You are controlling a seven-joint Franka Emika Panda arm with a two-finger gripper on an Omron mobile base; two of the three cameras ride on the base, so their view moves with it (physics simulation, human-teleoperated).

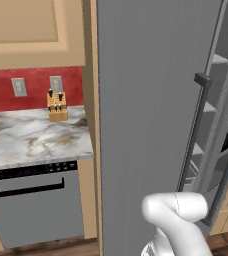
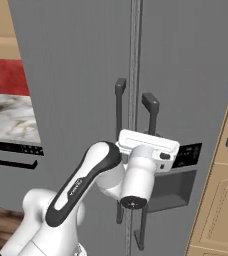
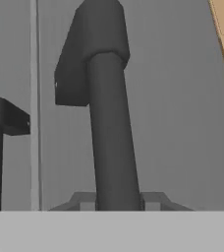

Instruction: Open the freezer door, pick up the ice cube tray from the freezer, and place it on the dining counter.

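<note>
Gripper (image 3: pixel 115 203) is clamping nearly shut on the handle (image 3: pixel 111 147), bar running toward 12 o'clock betw. fingers, prob. for pulling leverage. Door (image 1: pixel 146 100) is standing ajar; freezer (image 1: pixel 221 75) shelves are showing at 3 o'clock. Tray: cannot tell.

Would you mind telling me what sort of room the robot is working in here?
A home kitchen, by the look of it: a tall grey freezer, a marble worktop with a knife block, and a dishwasher below.
</note>
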